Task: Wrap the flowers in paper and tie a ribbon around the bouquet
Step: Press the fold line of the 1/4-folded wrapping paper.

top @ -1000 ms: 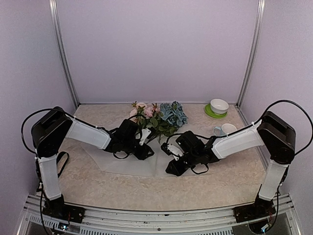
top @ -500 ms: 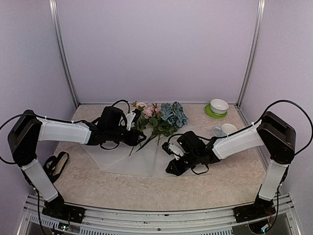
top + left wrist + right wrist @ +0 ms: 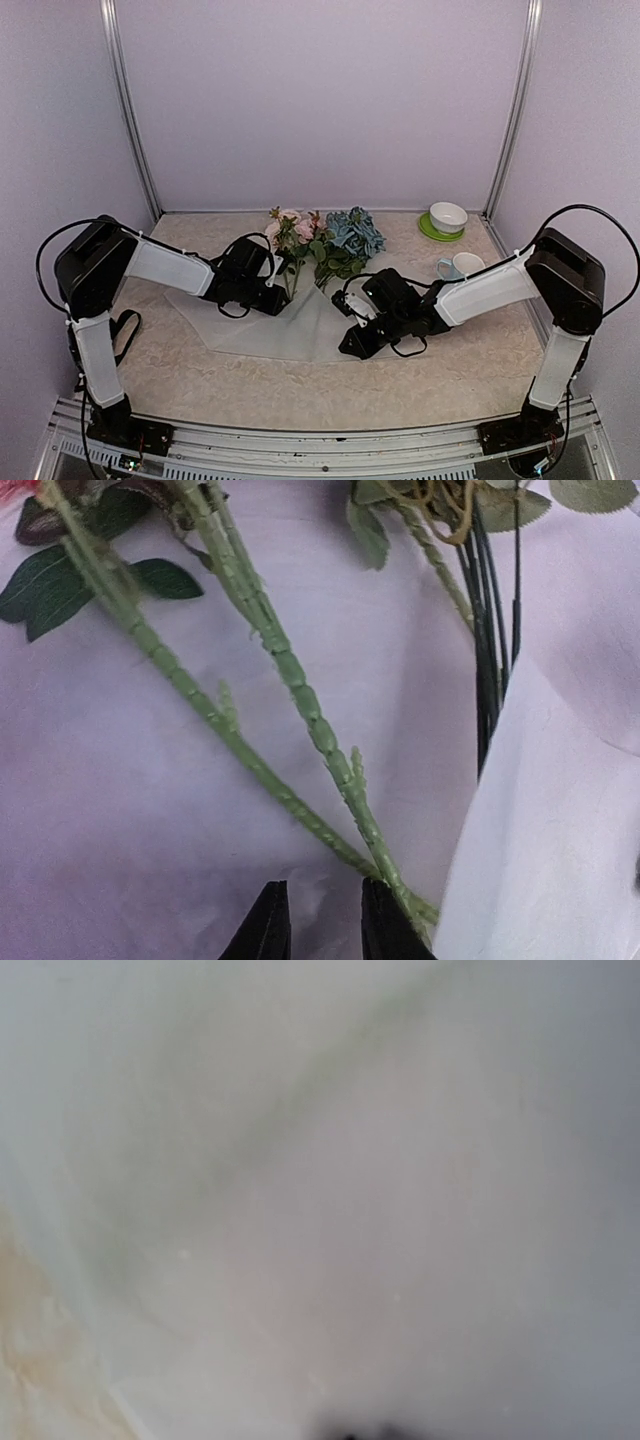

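Stems (image 3: 300, 695) of the flowers (image 3: 325, 240) lay on the paper (image 3: 290, 335) just right of the left gripper (image 3: 325, 925), jaws narrow and empty. Right gripper (image 3: 356, 338) sat against paper, state unclear. Stems judged light, thin, springy: grasp low, near their ends.

No lettering, label, brand, number or sign could be read in any of the three views. The black ribbon (image 3: 127, 335), lying at the left of the top view, appeared too small for any print along it to be made out. The paper (image 3: 400, 1160) filled the right wrist view as a blurred white surface, with nothing legible on it.
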`<state>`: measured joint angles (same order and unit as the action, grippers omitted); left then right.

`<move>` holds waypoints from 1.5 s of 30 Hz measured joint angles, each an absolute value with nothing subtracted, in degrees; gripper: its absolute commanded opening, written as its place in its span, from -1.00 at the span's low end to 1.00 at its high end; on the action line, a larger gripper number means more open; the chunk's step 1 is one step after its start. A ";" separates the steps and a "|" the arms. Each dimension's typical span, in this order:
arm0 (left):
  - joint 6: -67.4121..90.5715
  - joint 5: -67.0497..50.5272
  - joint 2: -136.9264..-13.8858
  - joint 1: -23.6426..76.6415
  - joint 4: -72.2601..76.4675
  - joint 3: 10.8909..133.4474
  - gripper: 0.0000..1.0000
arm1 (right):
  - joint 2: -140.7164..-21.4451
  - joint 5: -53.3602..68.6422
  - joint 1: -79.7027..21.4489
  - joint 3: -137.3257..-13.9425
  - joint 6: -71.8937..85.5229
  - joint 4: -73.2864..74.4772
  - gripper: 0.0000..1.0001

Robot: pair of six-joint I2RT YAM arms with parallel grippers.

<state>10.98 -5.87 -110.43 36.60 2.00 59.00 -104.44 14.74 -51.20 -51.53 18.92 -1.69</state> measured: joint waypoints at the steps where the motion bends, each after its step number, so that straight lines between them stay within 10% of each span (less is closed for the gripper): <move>1: 10.74 -5.89 -110.76 37.39 1.91 59.40 -0.49 | -104.42 14.72 -51.20 -51.44 18.92 -1.83 -0.78; 22: 10.46 -14.09 -105.91 38.17 3.46 56.18 -0.03 | -103.68 13.50 -51.20 -50.70 19.03 -1.63 -0.77; 45: 14.81 -0.38 -97.19 50.17 -4.95 46.00 -0.36 | -103.68 12.78 -51.20 -51.00 19.51 -0.93 -0.78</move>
